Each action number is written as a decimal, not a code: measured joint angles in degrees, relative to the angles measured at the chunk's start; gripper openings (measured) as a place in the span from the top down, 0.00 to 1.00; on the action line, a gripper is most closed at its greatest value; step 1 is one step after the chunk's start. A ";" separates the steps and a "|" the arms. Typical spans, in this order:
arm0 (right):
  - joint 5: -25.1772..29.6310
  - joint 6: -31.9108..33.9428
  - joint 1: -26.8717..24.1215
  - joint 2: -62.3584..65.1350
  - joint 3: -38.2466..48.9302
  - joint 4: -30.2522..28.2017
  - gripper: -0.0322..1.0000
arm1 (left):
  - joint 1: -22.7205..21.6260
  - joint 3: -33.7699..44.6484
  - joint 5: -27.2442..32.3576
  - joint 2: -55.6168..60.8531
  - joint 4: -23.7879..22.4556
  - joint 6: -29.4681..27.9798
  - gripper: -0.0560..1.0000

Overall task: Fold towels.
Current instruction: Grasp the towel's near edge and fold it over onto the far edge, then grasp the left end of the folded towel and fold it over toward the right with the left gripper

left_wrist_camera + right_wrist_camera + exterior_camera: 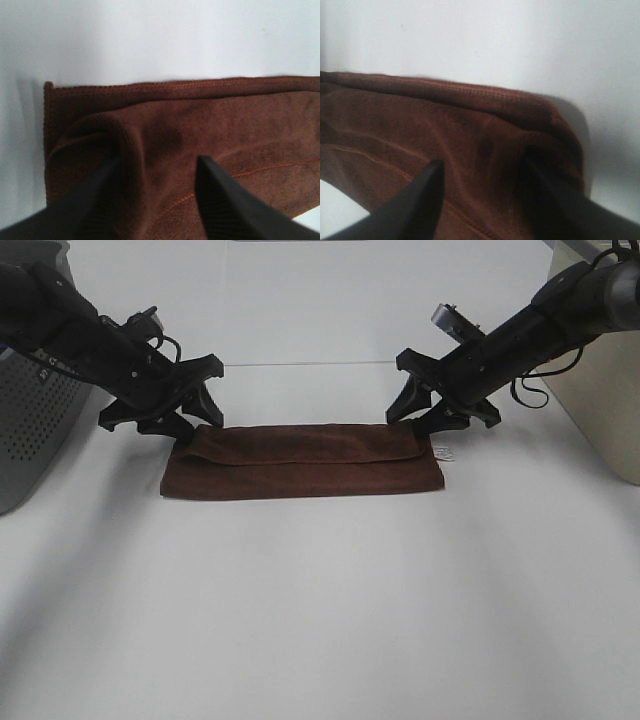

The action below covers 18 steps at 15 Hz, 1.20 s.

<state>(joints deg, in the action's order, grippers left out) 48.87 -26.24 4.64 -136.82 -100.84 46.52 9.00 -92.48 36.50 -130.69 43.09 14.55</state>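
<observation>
The towel (300, 472) lies near the middle of the white table (320, 630), folded into a long, low strip running from 9 to 3 o'clock. It is dark reddish-brown and fuzzy, with a stitched hem (200, 84) along its edge, an upper layer lapped over the lower one, and a small white tag (446, 452) at its 3 o'clock end. The left gripper (175, 428) sits at the strip's 10 o'clock corner and the right gripper (425, 425) at its 2 o'clock corner — both with jaws spread apart, their black fingers (95, 200) straddling the cloth without pinching it — and a soft ridge of fabric bunches beside one left finger
</observation>
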 joint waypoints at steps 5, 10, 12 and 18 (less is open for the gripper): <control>5.04 2.98 0.00 4.64 0.00 -6.59 0.17 | -0.17 -1.95 5.27 2.18 -5.21 -0.57 0.21; 11.17 10.31 0.00 10.20 -0.34 -17.93 0.17 | -0.63 -2.18 6.88 4.93 -16.04 -7.79 0.21; 12.38 10.43 0.00 10.20 -0.34 -18.45 0.17 | -0.63 -2.18 7.45 2.92 -17.13 -9.05 0.21; 12.03 10.49 0.00 10.20 -0.34 -19.08 0.17 | -0.63 -2.35 7.51 -2.01 -13.12 -9.22 0.21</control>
<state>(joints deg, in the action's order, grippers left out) 60.91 -15.76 4.64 -126.62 -101.18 27.44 8.37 -94.82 44.00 -132.70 29.97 5.33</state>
